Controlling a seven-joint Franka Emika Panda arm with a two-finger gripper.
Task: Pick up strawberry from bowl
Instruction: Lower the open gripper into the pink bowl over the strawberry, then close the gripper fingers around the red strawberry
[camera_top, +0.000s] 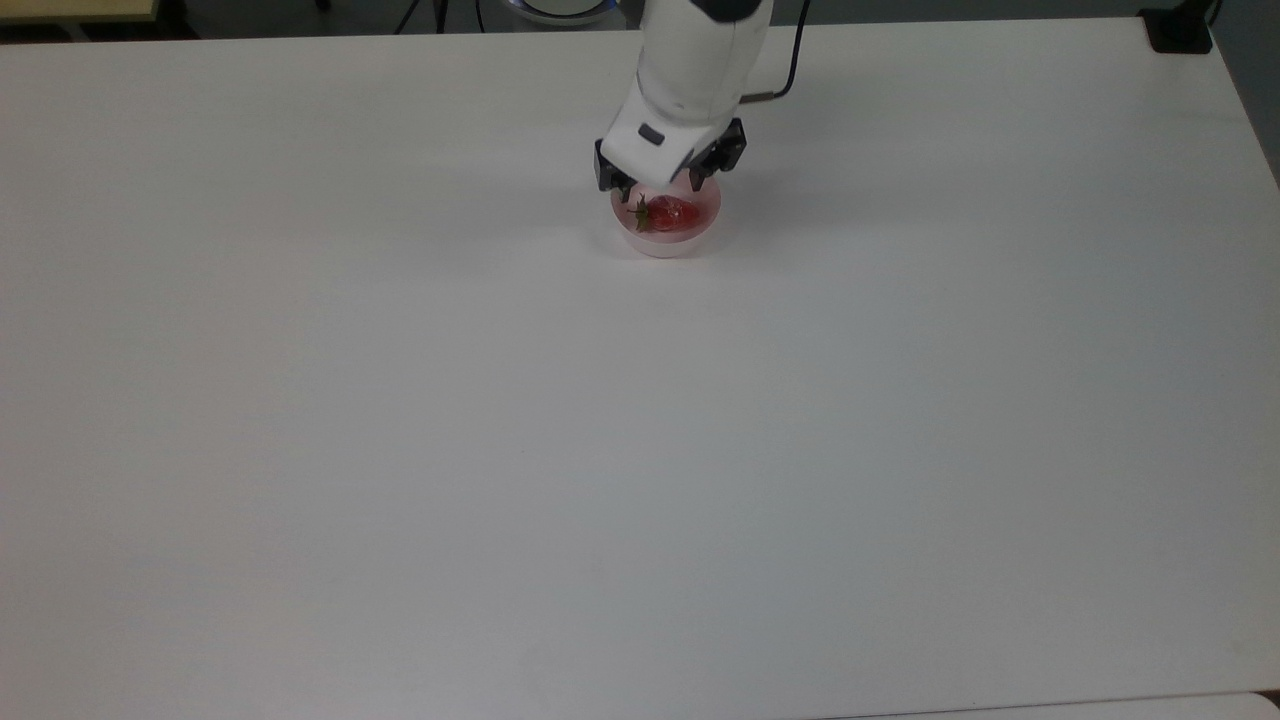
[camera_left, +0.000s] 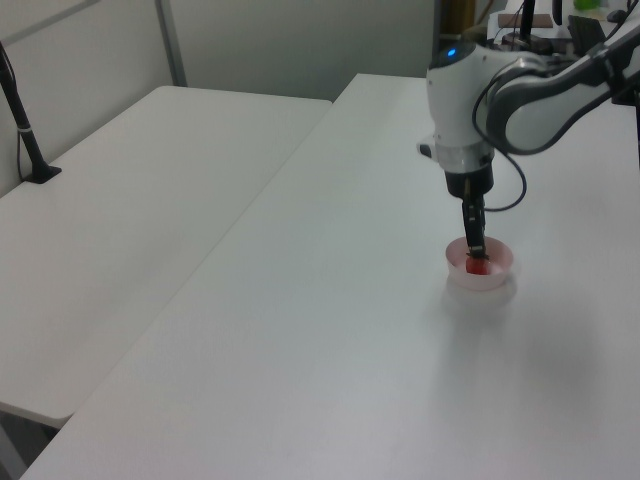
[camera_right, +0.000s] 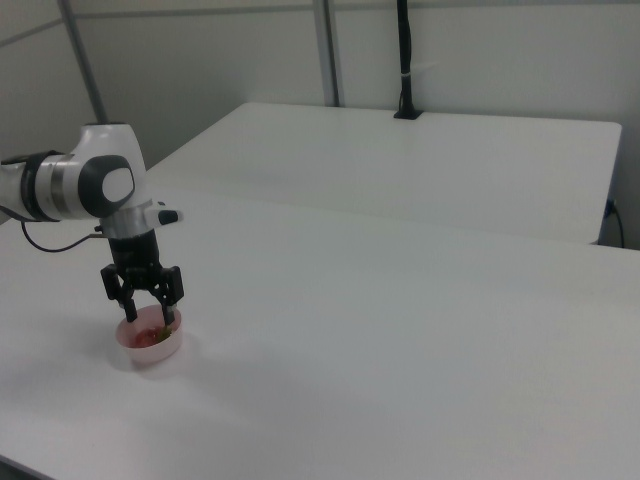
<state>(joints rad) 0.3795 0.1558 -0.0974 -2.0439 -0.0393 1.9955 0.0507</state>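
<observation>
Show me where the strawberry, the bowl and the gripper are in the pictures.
strawberry (camera_top: 668, 214): top view, on its red body.
bowl (camera_top: 664, 246): top view, on its near outer wall.
gripper (camera_right: 146, 318): right view, midway between the two open fingertips.
</observation>
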